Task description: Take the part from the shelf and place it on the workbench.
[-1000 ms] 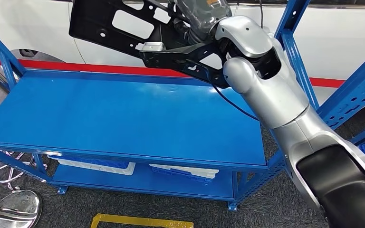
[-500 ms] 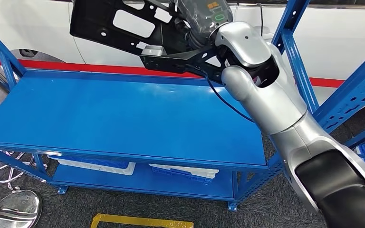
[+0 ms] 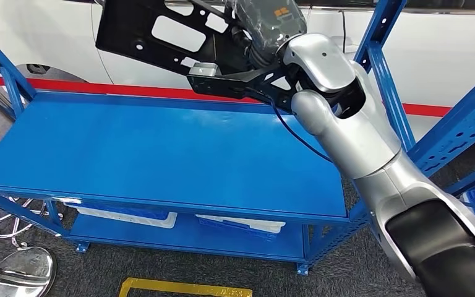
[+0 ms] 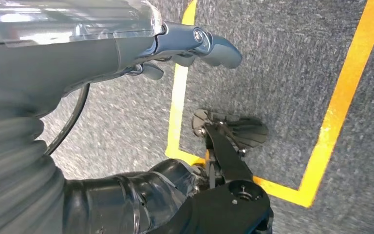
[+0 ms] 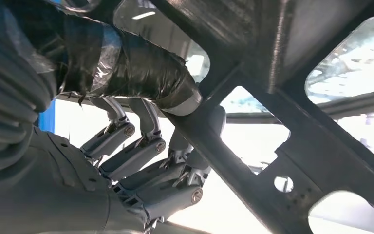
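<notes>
Sheet-metal work is what the task's thing looks like: a black stamped bracket (image 3: 161, 37), long and flat, pierced with large cut-outs and small holes, with a small pale block (image 3: 203, 68) fixed near its lower edge. It hangs in the air above the far edge of the blue workbench top (image 3: 148, 154), not touching it, tilted with one long end reaching out to the robot's left. That tilt seems to follow from the grip, which is at the end nearest the arm, leaving the rest cantilevered. In the right wrist view the right hand (image 5: 146, 161) has its fingers (image 5: 141, 153) curled together round one of the bracket's bars at a cut-out, with the taped thumb (image 5: 141, 78) closing from the other side, so the bar is clamped between them; gripping through an opening probably keeps the flat piece from sliding. The silver right arm (image 3: 352, 136) reaches forward and up over the bench's right end, carrying a black cable (image 3: 297, 136). The left hand (image 4: 195, 44) hangs by the robot's side above grey carpet (image 4: 282, 73) marked with yellow tape (image 4: 341, 102), holding nothing; whether its fingers are spread or curled I cannot tell. Beneath the top, a lower shelf holds blue bins (image 3: 124, 213). I judge the carry only beginning, with lowering and release yet to come.
</notes>
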Action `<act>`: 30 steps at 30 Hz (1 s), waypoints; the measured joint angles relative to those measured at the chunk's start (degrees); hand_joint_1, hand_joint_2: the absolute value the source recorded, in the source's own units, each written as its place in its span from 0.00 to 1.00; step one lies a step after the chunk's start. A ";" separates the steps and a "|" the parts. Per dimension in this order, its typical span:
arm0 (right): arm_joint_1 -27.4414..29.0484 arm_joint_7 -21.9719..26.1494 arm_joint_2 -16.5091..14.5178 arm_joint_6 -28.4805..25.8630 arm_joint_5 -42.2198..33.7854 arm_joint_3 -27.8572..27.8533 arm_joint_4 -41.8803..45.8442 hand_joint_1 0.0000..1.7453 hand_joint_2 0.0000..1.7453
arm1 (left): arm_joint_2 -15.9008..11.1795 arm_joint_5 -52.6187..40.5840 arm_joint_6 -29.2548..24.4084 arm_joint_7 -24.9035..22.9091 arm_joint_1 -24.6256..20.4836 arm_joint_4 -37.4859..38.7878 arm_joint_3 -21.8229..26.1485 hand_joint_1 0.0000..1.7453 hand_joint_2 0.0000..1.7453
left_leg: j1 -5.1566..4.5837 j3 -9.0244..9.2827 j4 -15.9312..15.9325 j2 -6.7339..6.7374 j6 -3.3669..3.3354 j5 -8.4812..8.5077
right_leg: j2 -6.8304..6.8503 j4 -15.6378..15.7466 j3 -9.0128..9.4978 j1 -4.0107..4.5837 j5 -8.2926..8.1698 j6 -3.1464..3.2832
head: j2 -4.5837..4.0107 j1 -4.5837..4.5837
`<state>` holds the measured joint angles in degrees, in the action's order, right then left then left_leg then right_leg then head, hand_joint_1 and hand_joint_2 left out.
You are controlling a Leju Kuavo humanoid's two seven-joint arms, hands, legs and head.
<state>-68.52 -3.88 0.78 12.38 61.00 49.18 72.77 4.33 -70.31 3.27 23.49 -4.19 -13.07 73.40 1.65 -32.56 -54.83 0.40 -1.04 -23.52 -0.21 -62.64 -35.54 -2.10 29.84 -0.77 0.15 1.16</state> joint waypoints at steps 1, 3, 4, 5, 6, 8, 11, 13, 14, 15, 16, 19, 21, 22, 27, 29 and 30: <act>0.11 0.09 0.20 -0.04 0.10 0.00 0.03 1.00 1.00 | 0.08 -0.04 0.01 -0.01 -0.05 0.00 -0.01 0.00 1.00 | -0.05 0.06 0.24 0.12 -0.13 0.20 | -0.03 -3.02 -1.26 0.01 1.95 0.12 | 0.00 -0.01; 0.55 0.31 0.58 -0.05 0.23 0.00 0.04 1.00 1.00 | 0.14 -0.07 0.01 -0.02 -0.08 0.00 -0.02 0.00 1.00 | 0.10 -0.18 0.00 0.20 -0.10 0.18 | -0.06 -9.18 -3.76 -0.19 4.52 -0.10 | 0.00 0.00; 0.82 0.42 0.79 -0.02 0.27 0.00 0.04 1.00 1.00 | 0.16 -0.10 0.01 -0.03 -0.10 0.00 -0.02 0.00 1.00 | 0.29 -0.36 -0.33 0.21 0.08 0.06 | 0.00 -10.21 -4.11 -0.44 4.28 -0.42 | 0.00 0.00; 0.99 0.57 0.93 0.02 0.28 0.00 0.04 1.00 1.00 | 0.17 -0.12 -0.01 -0.04 -0.10 -0.01 -0.02 0.00 1.00 | 0.60 -0.62 -0.83 0.22 0.41 -0.14 | 0.10 -9.30 -3.54 -0.80 3.06 -0.83 | 0.00 0.00; 1.03 0.71 1.04 0.06 0.29 0.00 0.04 1.00 1.00 | 0.16 -0.14 -0.02 -0.05 -0.09 -0.01 -0.02 0.00 1.00 | 0.97 -0.96 -1.60 0.21 0.95 -0.47 | 0.29 -6.53 -2.08 -1.27 1.26 -1.37 | 0.00 0.00; 0.93 0.96 1.23 0.12 0.29 0.00 0.05 1.00 1.00 | -0.05 -0.16 -0.04 -0.08 -0.09 -0.05 -0.02 0.00 1.00 | 1.37 -2.10 -3.51 0.16 2.28 -1.23 | 0.28 -1.86 0.22 -1.64 -0.72 -2.08 | 0.00 -0.03; 0.99 1.10 1.28 0.21 0.29 0.00 0.12 1.00 1.00 | -0.11 -0.24 -0.01 -0.09 -0.12 -0.06 -0.02 0.00 1.00 | 1.28 -3.65 -5.40 -0.19 3.83 -1.27 | -0.30 -1.71 -0.49 -1.33 -0.98 -0.81 | 0.00 0.05; 1.09 1.13 1.11 0.24 0.29 0.03 0.10 1.00 1.00 | 0.08 -0.37 0.01 -0.10 0.02 -0.03 -0.02 0.00 1.00 | 1.59 -4.41 -5.80 -0.25 4.31 -1.49 | -0.29 -1.73 -1.41 -1.22 -1.34 0.41 | 0.00 0.17; 1.10 1.17 0.97 0.24 0.29 0.05 0.08 1.00 1.00 | 0.15 -0.43 0.01 -0.11 0.08 -0.01 -0.02 0.00 1.00 | 1.70 -4.99 -6.88 -0.18 4.35 -2.75 | -0.17 -1.55 -1.81 -1.10 -1.78 0.99 | 0.00 0.22; 1.10 1.22 0.83 0.24 0.28 0.07 0.04 1.00 1.00 | 0.21 -0.48 0.01 -0.12 0.07 0.00 -0.02 0.00 1.00 | 1.70 -5.81 -9.06 -0.14 4.26 -4.83 | 0.01 -1.32 -2.18 -0.96 -2.24 1.52 | 0.00 0.29; 1.09 1.28 0.73 0.24 0.27 0.08 -0.01 1.00 1.00 | 0.21 -0.50 -0.01 -0.13 0.05 0.00 -0.02 0.00 1.00 | 1.55 -6.83 -12.35 -0.13 4.09 -7.50 | 0.23 -1.17 -2.54 -0.71 -2.69 1.89 | 0.00 0.32; 1.16 1.42 0.76 0.24 0.24 0.09 -0.32 1.00 1.00 | 0.20 -0.61 -0.01 -0.12 0.08 0.00 -0.02 0.00 1.00 | 0.96 -8.39 -21.25 -0.20 3.57 -12.03 | 0.73 -0.99 -3.95 0.11 -4.01 2.43 | 0.00 0.31; 1.18 1.52 0.77 0.25 0.18 0.09 -0.49 1.00 1.00 | 0.19 -0.64 0.02 -0.11 0.08 0.00 -0.02 0.00 1.00 | 0.58 -5.34 -18.94 -0.22 2.82 -9.92 | 0.72 -0.98 -5.00 0.47 -4.95 2.47 | 0.00 0.32; 1.15 1.54 0.77 0.26 0.14 0.09 -0.53 1.00 1.00 | 0.18 -0.65 0.02 -0.09 0.03 0.00 -0.02 0.00 1.00 | 0.34 -2.58 -15.28 -0.30 2.27 -8.59 | 0.66 -0.95 -5.40 0.55 -5.42 2.41 | 0.00 0.31; 0.95 1.58 0.81 0.28 -0.02 0.08 -0.61 1.00 1.00 | -0.03 -0.66 0.04 -0.01 -0.10 0.00 -0.02 0.00 1.00 | -0.80 3.75 -3.92 -0.61 1.25 -7.14 | 0.39 0.67 -5.70 0.47 -8.36 0.78 | 0.00 0.30; 0.82 1.63 1.09 0.35 -0.12 0.08 -0.73 1.00 1.00 | -0.02 -0.68 0.03 -0.02 -0.25 0.00 -0.02 0.00 1.00 | -0.70 3.13 -2.71 -0.26 0.79 -5.39 | 0.29 0.86 -6.14 0.50 -7.75 0.14 | 0.00 0.23; 0.76 1.66 1.23 0.39 -0.19 0.08 -0.79 1.00 1.00 | -0.01 -0.72 0.03 -0.05 -0.30 0.00 -0.02 0.00 1.00 | -0.63 2.62 -2.17 -0.03 0.47 -4.37 | 0.24 -0.37 -6.60 0.61 -5.78 0.00 | 0.00 0.19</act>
<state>-67.76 -2.22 2.02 12.77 60.81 49.25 71.98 4.33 -71.02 3.30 23.44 -4.50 -13.07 73.37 1.03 -29.94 -57.00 0.37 -0.57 -27.88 0.02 -63.01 -42.14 -1.49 24.06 -0.77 0.15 1.35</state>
